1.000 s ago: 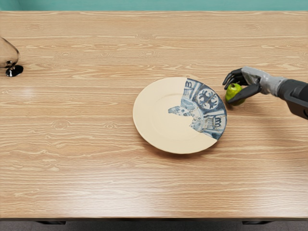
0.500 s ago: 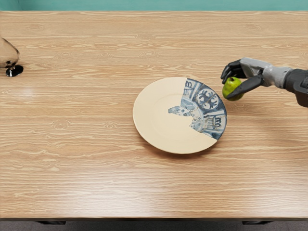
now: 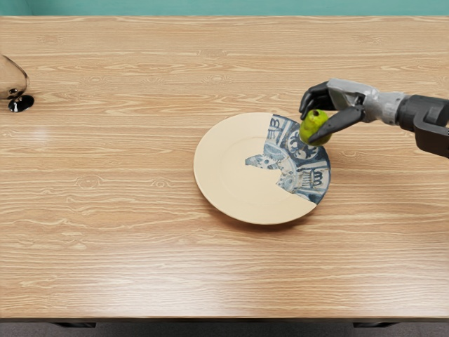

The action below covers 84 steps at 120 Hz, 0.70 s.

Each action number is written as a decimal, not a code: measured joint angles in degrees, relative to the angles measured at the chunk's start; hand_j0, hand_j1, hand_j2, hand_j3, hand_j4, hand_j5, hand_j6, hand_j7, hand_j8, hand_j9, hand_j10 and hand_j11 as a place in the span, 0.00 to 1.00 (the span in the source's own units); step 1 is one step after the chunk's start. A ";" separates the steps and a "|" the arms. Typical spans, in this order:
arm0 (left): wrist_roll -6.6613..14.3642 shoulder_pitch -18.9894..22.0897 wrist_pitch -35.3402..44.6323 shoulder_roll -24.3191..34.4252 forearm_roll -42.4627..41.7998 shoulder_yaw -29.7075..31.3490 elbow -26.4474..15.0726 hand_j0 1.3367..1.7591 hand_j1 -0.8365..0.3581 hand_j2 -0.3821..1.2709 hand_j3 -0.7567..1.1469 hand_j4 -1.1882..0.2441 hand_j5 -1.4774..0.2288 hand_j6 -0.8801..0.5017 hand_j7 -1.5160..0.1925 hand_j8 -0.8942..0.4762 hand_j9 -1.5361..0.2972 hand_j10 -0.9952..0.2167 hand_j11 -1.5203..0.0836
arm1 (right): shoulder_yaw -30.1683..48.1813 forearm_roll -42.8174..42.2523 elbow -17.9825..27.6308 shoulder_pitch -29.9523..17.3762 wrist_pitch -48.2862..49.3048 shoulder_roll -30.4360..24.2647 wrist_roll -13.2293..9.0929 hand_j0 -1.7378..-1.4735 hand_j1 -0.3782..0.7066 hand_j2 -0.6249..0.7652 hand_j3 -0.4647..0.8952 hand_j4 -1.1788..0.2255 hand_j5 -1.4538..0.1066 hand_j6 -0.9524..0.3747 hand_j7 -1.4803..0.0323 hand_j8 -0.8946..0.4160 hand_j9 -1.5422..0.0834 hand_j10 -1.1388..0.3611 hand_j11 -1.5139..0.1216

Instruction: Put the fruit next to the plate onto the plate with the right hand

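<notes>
You are looking down on a light wooden surface (image 3: 105,239) that is filling almost the whole view, with a teal strip of wall (image 3: 210,7) running along the top edge. At the far left a clear glass (image 3: 10,78) is poking in from the picture's edge, cut off by it, with its dark round foot (image 3: 22,104) resting on the wood; it is sitting well apart from everything else. A little right of centre a round plate (image 3: 231,168) is lying flat, cream over most of its face and carrying a blue and white pattern across its right part. Over the upper right rim of that patterned part a small green fruit (image 3: 312,128) is showing, overlapping the plate's edge in the picture; you cannot tell from this angle whether it is touching the plate or hanging above it. The right hand (image 3: 335,104) is gripping it: the dark fingers (image 3: 314,96) are curling round the fruit's far side and another is pressing across its near side, so the fruit is being held between them. The grey forearm (image 3: 421,116) is reaching in from the right edge, about level with the plate's top.
</notes>
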 joint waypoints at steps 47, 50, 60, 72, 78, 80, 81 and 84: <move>0.00 0.00 0.00 0.00 0.00 -0.02 0.00 0.76 0.99 0.23 0.40 0.83 0.86 0.64 0.89 0.65 0.84 0.82 0.95 | 0.78 0.02 1.16 -0.18 0.14 3.79 0.00 0.32 0.58 0.64 0.34 0.33 0.31 0.20 0.35 0.36 0.36 0.53 0.35; 0.00 0.00 0.00 0.00 0.00 -0.02 0.00 0.76 0.99 0.23 0.40 0.83 0.86 0.64 0.89 0.65 0.84 0.82 0.95 | 0.78 0.03 1.17 -0.22 0.15 3.99 0.00 0.31 0.59 0.66 0.34 0.33 0.31 0.20 0.35 0.36 0.36 0.53 0.35; 0.00 0.00 0.00 0.00 0.00 -0.01 0.00 0.76 0.99 0.23 0.40 0.83 0.86 0.64 0.89 0.65 0.84 0.82 0.95 | 0.78 0.03 1.21 -0.43 0.16 4.38 0.04 0.31 0.60 0.66 0.34 0.33 0.31 0.20 0.35 0.37 0.36 0.54 0.35; 0.00 0.00 0.00 0.00 0.00 0.00 0.00 0.76 0.99 0.23 0.40 0.83 0.86 0.64 0.89 0.65 0.84 0.82 0.95 | 0.68 0.01 2.02 -0.67 0.04 4.61 0.06 0.31 0.61 0.67 0.34 0.33 0.31 0.21 0.35 0.37 0.36 0.54 0.35; 0.00 0.00 0.00 0.00 0.00 0.00 0.00 0.76 0.99 0.23 0.40 0.83 0.86 0.64 0.89 0.65 0.84 0.82 0.95 | 0.64 0.02 2.24 -1.03 0.01 4.83 0.07 0.31 0.61 0.68 0.34 0.33 0.31 0.21 0.35 0.38 0.36 0.54 0.35; 0.00 0.00 0.00 0.00 0.00 -0.01 0.00 0.76 0.99 0.23 0.40 0.83 0.86 0.64 0.89 0.65 0.84 0.82 0.95 | 0.62 0.02 2.29 -1.16 0.00 4.90 0.08 0.31 0.61 0.68 0.34 0.33 0.31 0.21 0.35 0.38 0.36 0.54 0.35; 0.00 0.00 0.00 0.00 0.00 -0.01 0.00 0.76 0.99 0.23 0.40 0.83 0.86 0.64 0.89 0.65 0.84 0.82 0.95 | 0.62 0.02 2.32 -1.23 0.00 4.94 0.08 0.31 0.61 0.68 0.34 0.33 0.31 0.21 0.35 0.38 0.36 0.54 0.35; 0.00 0.00 0.00 0.00 0.00 0.00 0.00 0.76 0.99 0.23 0.40 0.83 0.86 0.64 0.89 0.65 0.84 0.82 0.95 | 0.61 0.02 2.38 -1.44 -0.01 5.06 0.08 0.31 0.61 0.68 0.34 0.33 0.31 0.21 0.35 0.37 0.36 0.54 0.35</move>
